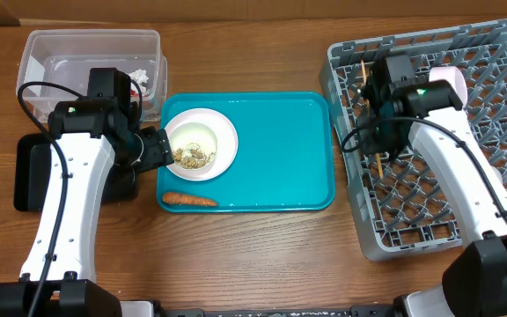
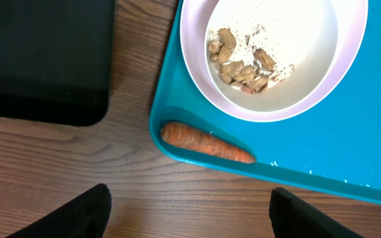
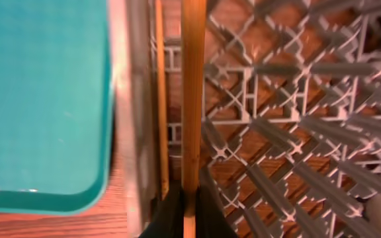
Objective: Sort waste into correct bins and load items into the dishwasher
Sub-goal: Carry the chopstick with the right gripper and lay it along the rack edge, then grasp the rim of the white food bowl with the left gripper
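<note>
A white bowl with beige food scraps stands on the teal tray's left part. A small orange carrot lies in the tray's front left corner. My left gripper is open and empty, just left of the bowl; its wrist view shows the fingers over bare wood, with the carrot, bowl and scraps beyond. My right gripper is shut on a wooden chopstick over the grey dish rack's left side. A second chopstick runs beside it.
The clear tub at the back left holds white tissue. The black tray lies left of the teal tray, partly under my left arm. A pale cup sits in the rack behind my right arm.
</note>
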